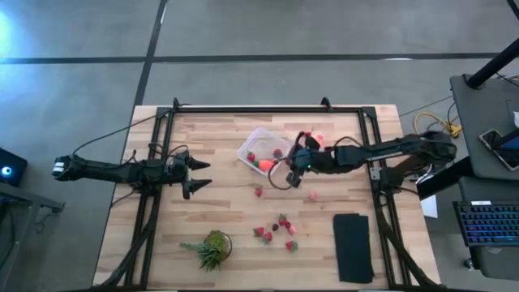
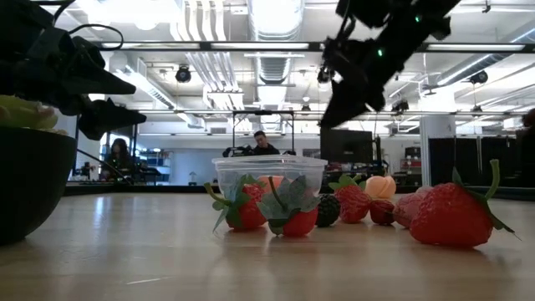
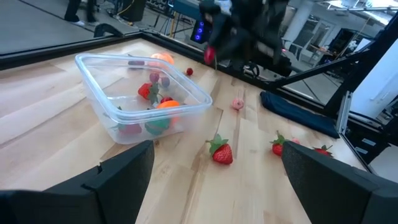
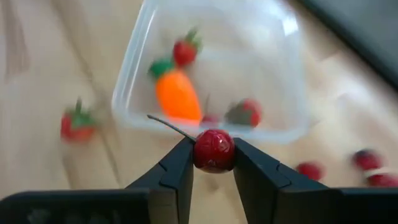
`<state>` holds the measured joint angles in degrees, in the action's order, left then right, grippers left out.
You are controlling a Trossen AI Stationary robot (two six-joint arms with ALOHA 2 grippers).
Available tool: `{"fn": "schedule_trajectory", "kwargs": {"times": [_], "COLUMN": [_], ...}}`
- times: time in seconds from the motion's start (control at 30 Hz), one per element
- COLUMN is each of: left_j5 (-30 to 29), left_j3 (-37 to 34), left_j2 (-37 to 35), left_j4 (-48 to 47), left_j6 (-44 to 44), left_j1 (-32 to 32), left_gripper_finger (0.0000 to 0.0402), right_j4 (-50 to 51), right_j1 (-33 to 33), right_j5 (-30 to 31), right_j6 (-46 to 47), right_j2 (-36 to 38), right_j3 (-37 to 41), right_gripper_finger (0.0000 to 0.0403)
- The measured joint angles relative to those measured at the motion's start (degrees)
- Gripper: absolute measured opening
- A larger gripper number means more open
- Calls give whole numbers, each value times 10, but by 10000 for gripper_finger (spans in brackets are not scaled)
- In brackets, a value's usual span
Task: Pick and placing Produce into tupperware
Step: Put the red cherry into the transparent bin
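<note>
Right gripper (image 4: 213,163) has a small dark-red cherry-like piece (image 4: 214,150) pinched between its fingers, stem trailing off to the side. The tupperware (image 4: 292,87) sits directly ahead of it, upper centre of the wrist picture, carrot piece (image 4: 178,96) and strawberries already inside. From overhead, the tub (image 1: 261,138) lies just left of that gripper, far nearer it than the left gripper (image 1: 197,174), which waits spread wide at centre-left. No labels or writing readable anywhere.

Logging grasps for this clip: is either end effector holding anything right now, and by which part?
The right end effector pinches a small round red fruit by its sides, its thin stem free, above the tupperware. The left end effector is open and empty.
</note>
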<state>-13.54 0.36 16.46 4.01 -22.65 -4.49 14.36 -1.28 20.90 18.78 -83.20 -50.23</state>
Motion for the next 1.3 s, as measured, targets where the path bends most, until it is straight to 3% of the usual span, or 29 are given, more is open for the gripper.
{"fn": "schedule_trajectory", "kwargs": {"times": [0.17,0.3,0.4,0.63,0.8,1.07,1.3], "left_j5": [0,0,0,0,0,0,0], "left_j3": [0,0,0,0,0,0,0], "left_j2": [0,0,0,0,0,0,0], "left_j4": [0,0,0,0,0,0,0], "left_j6": [0,0,0,0,0,0,0], "left_j1": [0,0,0,0,0,0,0], "left_gripper_finger": [338,338,338,338,338,338,338], "right_j4": [-3,-1,17,94,195,282,284], "right_j1": [-28,-50,-71,-78,-79,-86,-86], "right_j5": [4,-7,-36,-60,-46,-106,-110], "right_j6": [-63,-96,-65,-63,-72,-5,48], "right_j2": [-5,-60,-111,-214,-234,-157,-2], "right_j3": [-48,-94,-134,-248,-291,-198,-30], "right_gripper_finger": [106,116,128,193,230,232,224]}}
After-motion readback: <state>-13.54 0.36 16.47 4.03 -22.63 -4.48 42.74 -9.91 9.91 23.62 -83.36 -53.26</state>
